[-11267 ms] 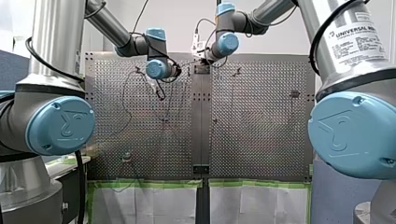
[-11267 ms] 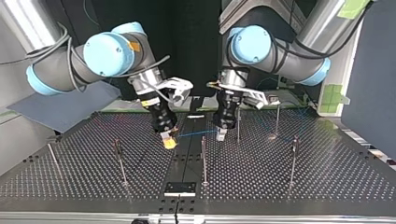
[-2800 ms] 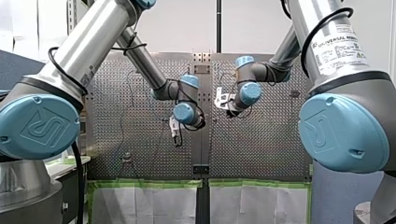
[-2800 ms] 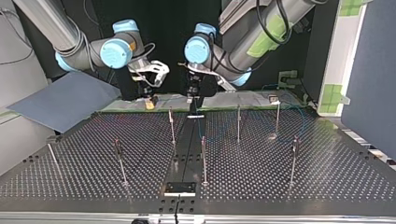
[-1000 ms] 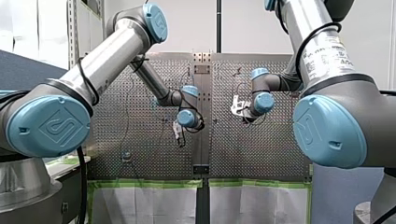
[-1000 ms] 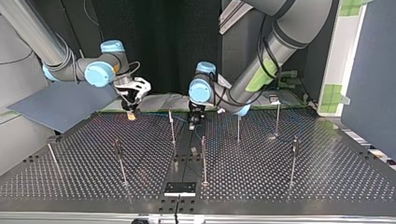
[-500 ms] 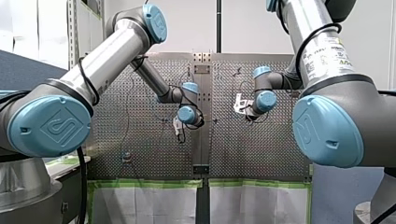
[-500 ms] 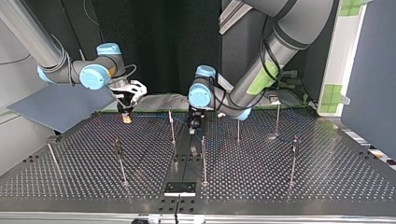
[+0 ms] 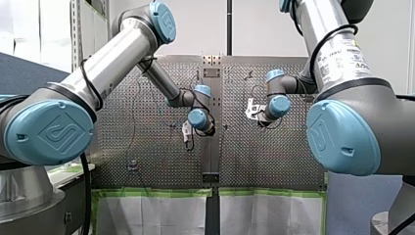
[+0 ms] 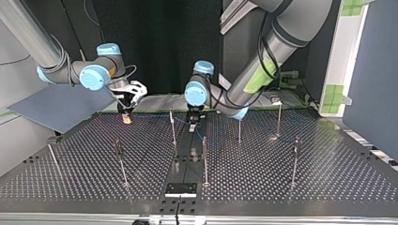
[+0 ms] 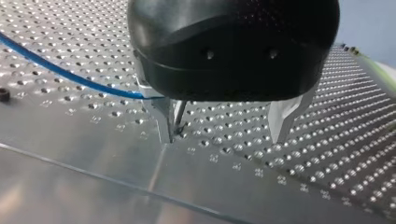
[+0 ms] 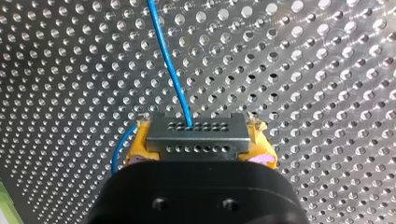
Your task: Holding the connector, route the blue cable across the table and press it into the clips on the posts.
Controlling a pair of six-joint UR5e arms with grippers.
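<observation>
Right gripper (image 12: 201, 149): yellow pads clamped on the connector (image 12: 196, 133), a grey perforated block, low over the perforated table (image 10: 291, 187) at the far left of the top view.
Blue cable (image 12: 169, 60): leaves the connector's face and runs away over the table. In the top view it shows faintly, stretching right toward the left gripper.
Left gripper (image 11: 223, 128): metal fingers (image 11: 163, 122) apart, tips just above the table near its central seam. The cable meets the side of one finger; whether it passes between them cannot be told.
Posts (image 10: 172, 125): thin uprights, well apart across the table. One stands between the two grippers in the top view. The clips are too small to read.
Step in hand: judged to be drawing the cable into a straight span between the grippers, ahead of seating it in a first clip.
Doing it well: hold the connector firm and level. Let the left fingers guide the cable rather than pinch it. Line the span up with the clip's mouth, then press down close beside the post so the thin upright does not bend and no slack loops.
</observation>
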